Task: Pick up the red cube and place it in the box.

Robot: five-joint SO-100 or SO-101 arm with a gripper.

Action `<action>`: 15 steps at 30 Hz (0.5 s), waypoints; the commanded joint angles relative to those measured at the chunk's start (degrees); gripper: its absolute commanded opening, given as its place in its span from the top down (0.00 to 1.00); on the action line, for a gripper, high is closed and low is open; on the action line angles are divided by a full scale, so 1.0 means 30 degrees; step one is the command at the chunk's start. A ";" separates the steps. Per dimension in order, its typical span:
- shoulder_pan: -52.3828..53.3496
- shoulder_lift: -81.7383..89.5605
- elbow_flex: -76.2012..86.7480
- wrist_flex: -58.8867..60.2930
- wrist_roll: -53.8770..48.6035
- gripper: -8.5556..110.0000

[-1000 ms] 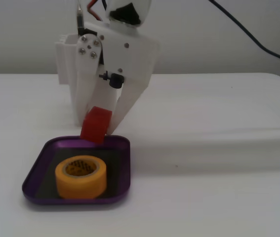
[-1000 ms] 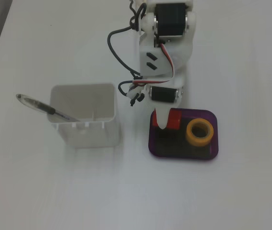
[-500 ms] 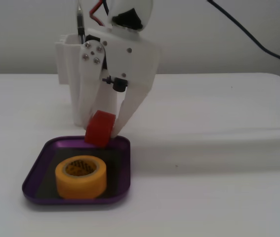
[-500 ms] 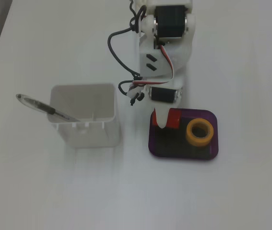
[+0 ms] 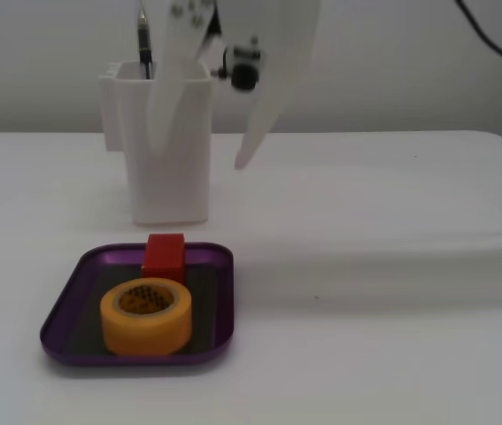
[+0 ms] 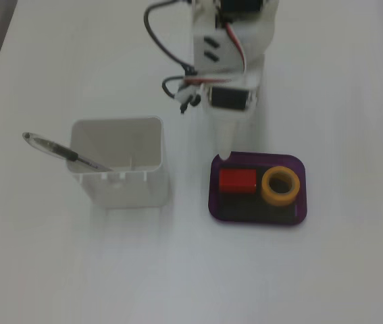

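A fixed view from the front shows the white table [image 5: 392,266], the largest thing in sight, with the arm's gripper [image 5: 199,155] lifted well above it, its two white fingers spread apart and holding nothing. Half a second ago those fingers were down at the tray's far edge, clamped on the red cube; now the cube sits free and the arm has drawn up and back. That reads as the release done and the task essentially complete, with only the retreat left.

Next in size is the tall white container [image 6: 117,162], standing beside the tray in a fixed view from above; a pen [image 6: 63,152] leans in it, its end poking out over the rim. Nothing else can be made out inside.

The box [image 5: 65,305], a shallow purple tray, holds two things. The yellow tape roll [image 5: 145,316] lies flat toward the near side. The red cube [image 5: 164,256] rests on the tray floor just behind the roll; from above, the red cube [image 6: 237,180] lies just beside the roll, whether touching it cannot be told.
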 commanded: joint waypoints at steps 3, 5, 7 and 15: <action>-0.0117 0.6562 -0.2402 0.3398 -0.0117 0.76; -0.0059 0.8877 -0.2197 0.3662 -0.0088 0.76; 0.0146 1.1309 -0.1025 0.3604 -0.0088 0.76; 0.0176 2.0244 0.8408 0.3545 -0.1494 0.76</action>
